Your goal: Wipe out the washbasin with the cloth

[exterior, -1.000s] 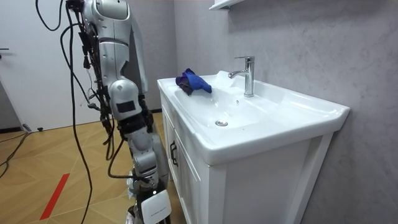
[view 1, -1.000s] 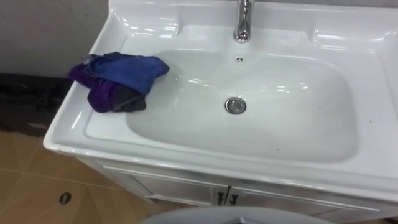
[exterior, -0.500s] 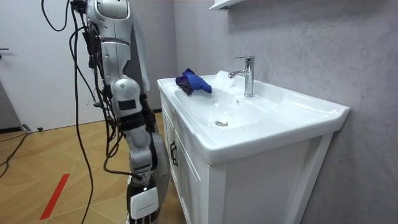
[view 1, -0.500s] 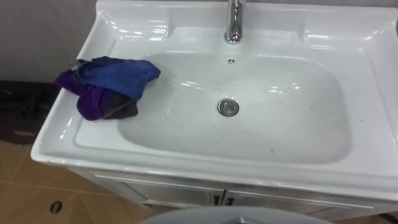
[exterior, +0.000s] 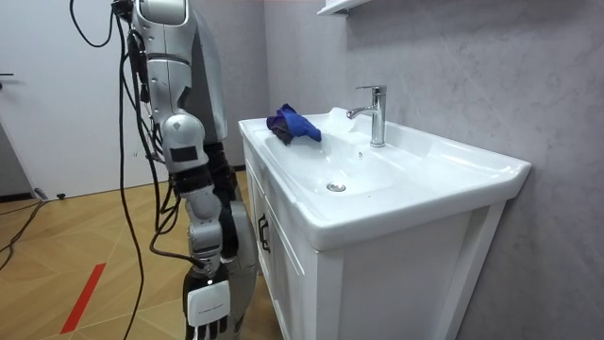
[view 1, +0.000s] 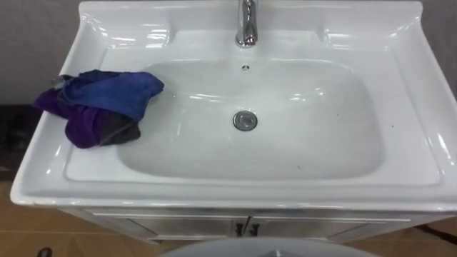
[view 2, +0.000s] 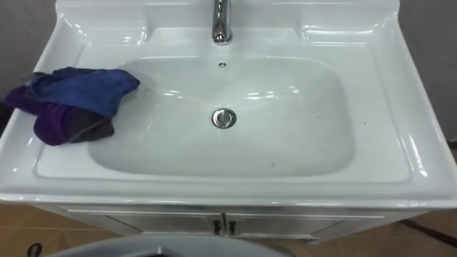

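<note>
Cloth (view 1: 96, 107) lies bunched on the basin (view 1: 414, 107) rim, left of frame. Judged soft, light and limp; best pinched at its raised blue fold. Right hand (exterior: 208, 307) hangs slack and empty, room view's lower left.

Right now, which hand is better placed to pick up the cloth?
Left, probably: the cloth lies bunched on the left rim of the basin, the robot's left side; the right hand hangs low beside the cabinet.

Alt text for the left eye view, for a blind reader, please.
A crumpled blue and purple cloth lies on the left rim of a white ceramic basin. A chrome tap stands at the back, a round metal drain in the middle.
</note>
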{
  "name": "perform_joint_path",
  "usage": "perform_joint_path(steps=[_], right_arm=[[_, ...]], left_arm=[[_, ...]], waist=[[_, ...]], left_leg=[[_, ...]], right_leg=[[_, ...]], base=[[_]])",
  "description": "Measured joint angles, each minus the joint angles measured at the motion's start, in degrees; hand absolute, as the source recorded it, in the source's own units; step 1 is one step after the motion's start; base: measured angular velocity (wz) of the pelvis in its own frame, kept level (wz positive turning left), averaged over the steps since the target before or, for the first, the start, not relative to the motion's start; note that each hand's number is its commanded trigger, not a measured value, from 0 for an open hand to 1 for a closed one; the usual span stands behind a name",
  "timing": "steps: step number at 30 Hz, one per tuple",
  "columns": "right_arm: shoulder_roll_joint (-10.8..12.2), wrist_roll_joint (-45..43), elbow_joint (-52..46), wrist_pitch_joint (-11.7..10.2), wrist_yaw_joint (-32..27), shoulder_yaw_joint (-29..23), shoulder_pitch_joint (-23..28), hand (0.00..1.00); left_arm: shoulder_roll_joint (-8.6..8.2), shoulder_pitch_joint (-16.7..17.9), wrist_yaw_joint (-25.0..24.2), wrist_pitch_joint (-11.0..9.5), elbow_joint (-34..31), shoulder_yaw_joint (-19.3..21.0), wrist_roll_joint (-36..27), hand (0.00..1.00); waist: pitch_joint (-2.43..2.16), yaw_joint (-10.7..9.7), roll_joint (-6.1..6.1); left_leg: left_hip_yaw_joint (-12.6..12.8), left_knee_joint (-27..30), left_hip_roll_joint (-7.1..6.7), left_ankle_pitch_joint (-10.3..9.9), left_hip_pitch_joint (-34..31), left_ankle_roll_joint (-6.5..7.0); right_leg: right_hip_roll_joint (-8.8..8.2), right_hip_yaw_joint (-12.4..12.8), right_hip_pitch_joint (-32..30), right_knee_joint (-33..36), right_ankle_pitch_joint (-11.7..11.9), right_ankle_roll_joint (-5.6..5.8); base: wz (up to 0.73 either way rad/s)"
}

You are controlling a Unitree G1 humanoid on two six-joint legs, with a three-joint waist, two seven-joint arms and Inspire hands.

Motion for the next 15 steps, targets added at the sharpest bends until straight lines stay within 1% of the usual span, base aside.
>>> perform_joint_path(steps=[2, 4, 6, 10, 11, 15], right_arm=[[0.01, 0.00, 0.00, 0.12, -0.06, 0.00, 0.09, 0.00], [0.01, 0.01, -0.05, 0.69, -0.07, 0.00, 0.02, 0.00], [0.01, -0.56, -0.04, 1.20, -0.05, -0.01, -0.08, 0.00], [0.01, -1.21, -0.06, 1.21, -0.05, -0.02, -0.12, 0.00], [0.00, -1.21, -0.04, 1.24, -0.04, -0.01, -0.11, 0.00], [0.01, -1.19, -0.04, 1.28, 0.96, -0.04, -0.08, 0.00]], left_arm=[[0.01, 0.01, -0.55, 0.75, 0.00, -0.14, 0.00, 0.00], [-0.01, 0.03, -1.40, 1.30, 0.04, -0.32, 0.00, 0.00], [-0.01, -0.05, -2.63, 2.00, 0.06, -1.37, 0.00, 0.00], [-0.07, 0.00, -4.61, 2.46, 0.13, -2.23, -0.02, 0.00], [-0.09, -0.08, -5.11, 2.52, 0.12, -2.57, -0.01, 0.00], [-0.14, -0.26, -6.73, 2.70, 0.12, -2.63, 0.04, 0.00]], waist=[[-0.01, -0.03, -0.10], [0.00, -0.02, -0.12], [0.00, -0.06, -0.09], [0.06, 0.02, -0.02], [0.12, 0.01, 0.15], [0.12, -0.01, 0.38]], left_leg=[[0.14, 0.00, 0.01, 0.00, 0.02, 0.00], [0.27, 0.00, 0.06, 0.00, 0.01, 0.00], [0.41, 0.00, 0.13, 0.00, 0.12, 0.00], [0.90, 0.02, 0.34, -0.06, 0.16, 0.06], [0.98, 0.05, 0.49, -0.31, 0.17, 0.38], [1.68, 0.03, 0.86, -0.85, 0.00, 0.43]], right_leg=[[0.00, 0.02, 0.01, 0.05, 0.05, -0.01], [0.02, 0.02, 0.01, 0.06, 0.06, -0.04], [0.06, 0.18, -0.01, 0.10, 0.08, -0.07], [0.20, 0.49, -0.23, 0.51, 0.12, -0.14], [0.33, 0.55, -0.39, 0.78, 0.12, -0.14], [0.67, 1.14, -1.01, 0.88, 0.21, -0.29]], base=[[0.00], [0.00], [0.00], [-0.04], [0.00], [-0.07]])
